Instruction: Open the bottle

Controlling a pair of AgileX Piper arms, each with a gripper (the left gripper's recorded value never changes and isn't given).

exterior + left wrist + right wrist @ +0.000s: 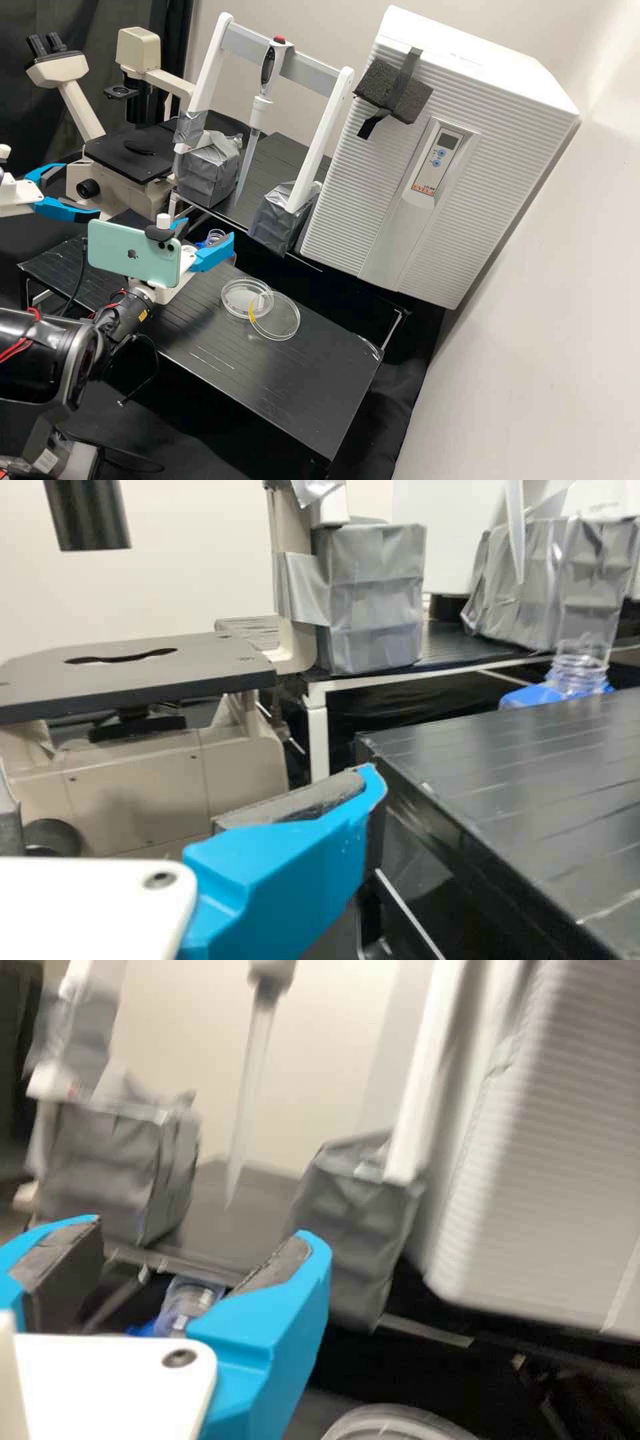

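Facing the bottle with right gripper's spread jaws, probably for steadying; holding left gripper's jaws spread, well aside.

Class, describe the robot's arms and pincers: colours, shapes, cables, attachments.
The right arm is dark grey, with red and black cables at its wrist. The right pincer and left pincer are white, each with two bright blue, dark-padded fingers. A mint-green phone sits on the right wrist.
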